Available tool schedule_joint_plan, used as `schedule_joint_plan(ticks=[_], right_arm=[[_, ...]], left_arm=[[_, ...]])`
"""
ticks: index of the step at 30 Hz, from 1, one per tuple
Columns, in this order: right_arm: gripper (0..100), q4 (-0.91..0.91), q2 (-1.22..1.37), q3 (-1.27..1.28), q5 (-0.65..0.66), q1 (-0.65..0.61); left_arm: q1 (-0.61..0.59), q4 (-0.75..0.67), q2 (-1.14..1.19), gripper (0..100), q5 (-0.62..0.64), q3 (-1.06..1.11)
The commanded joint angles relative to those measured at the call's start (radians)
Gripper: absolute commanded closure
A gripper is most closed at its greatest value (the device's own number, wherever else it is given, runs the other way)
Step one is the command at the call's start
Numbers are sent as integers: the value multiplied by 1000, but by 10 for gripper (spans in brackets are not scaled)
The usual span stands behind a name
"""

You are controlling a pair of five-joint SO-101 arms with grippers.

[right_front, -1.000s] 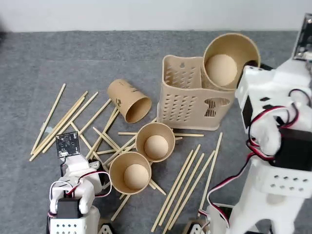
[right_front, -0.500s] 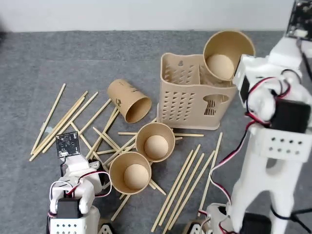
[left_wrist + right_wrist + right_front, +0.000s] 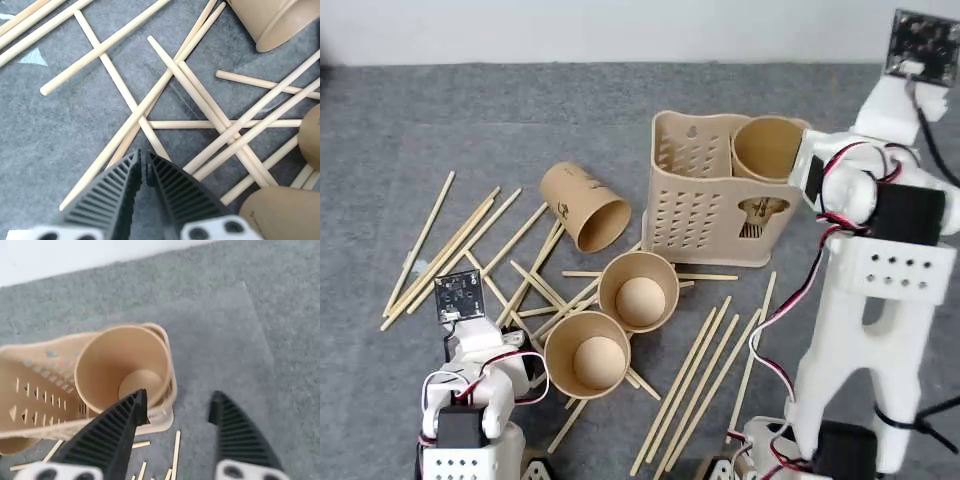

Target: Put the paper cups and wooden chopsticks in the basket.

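Lowered since a second ago into the basket [image 3: 700, 215], end compartment nearest the right arm: one paper cup [image 3: 767, 148], right gripper [image 3: 178, 399] fingers spread wide above it, empty. Left gripper [image 3: 143, 156] fingers nearly closed on nothing over chopsticks [image 3: 150, 95]. Next, likely: closing the right gripper again at the cup in the basket.

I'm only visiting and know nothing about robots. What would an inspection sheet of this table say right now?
Surface: grey felt-like mat, lying flat.
Job's things: one paper cup sits in the basket. Two upright cups and one tipped cup are on the mat. Wooden chopsticks lie scattered and crossed around them.
Clutter: small pale scrap among the chopsticks.
Claws: left claw shut, empty, above the chopsticks. Right claw open, empty, by the cup in the basket.
Cables: red, black and white wires loop loosely on the arms.
Surroundings: white wall behind the table.
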Motion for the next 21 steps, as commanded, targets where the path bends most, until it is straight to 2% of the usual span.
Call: schedule_joint_plan(ticks=[1,7,12,21], right_arm=[[757,-7,-7,-54,-12,7],[757,-22,27,-49,-18,5],[757,-22,96,-52,-77,-1],[757,-67,217,-54,-77,2]], left_arm=[[-8,2,-2,984,11,-13],[-8,2,-2,984,11,-13],[-8,2,-2,984,11,-13],[-8,2,-2,984,11,-13]])
